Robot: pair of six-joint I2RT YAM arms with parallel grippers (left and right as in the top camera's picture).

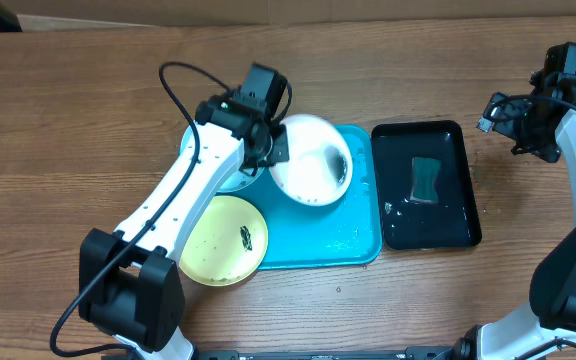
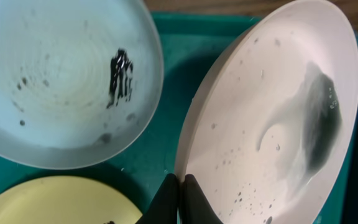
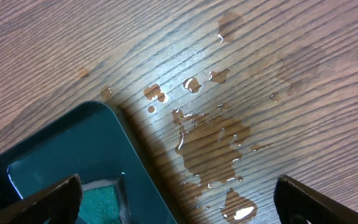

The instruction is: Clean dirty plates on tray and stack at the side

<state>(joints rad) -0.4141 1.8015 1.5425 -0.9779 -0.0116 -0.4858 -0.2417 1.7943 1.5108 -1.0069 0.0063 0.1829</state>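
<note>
I look down on a wooden counter [image 1: 68,120]. A turquoise tray [image 1: 353,240] sits mid-counter. Just beside it, toward the right edge, is a black tray [image 1: 465,180]. Above the turquoise tray the smeared white plate [image 2: 260,124] is held tilted, its rim pinched in my left jaws. The light blue plate [image 2: 55,81] lies flat toward the left edge. The yellow-green plate [image 1: 218,240] overhangs toward the near edge. A dark sponge [image 1: 426,180] lies in the black tray. My right jaws are spread wide over puddles [image 3: 216,143].
</note>
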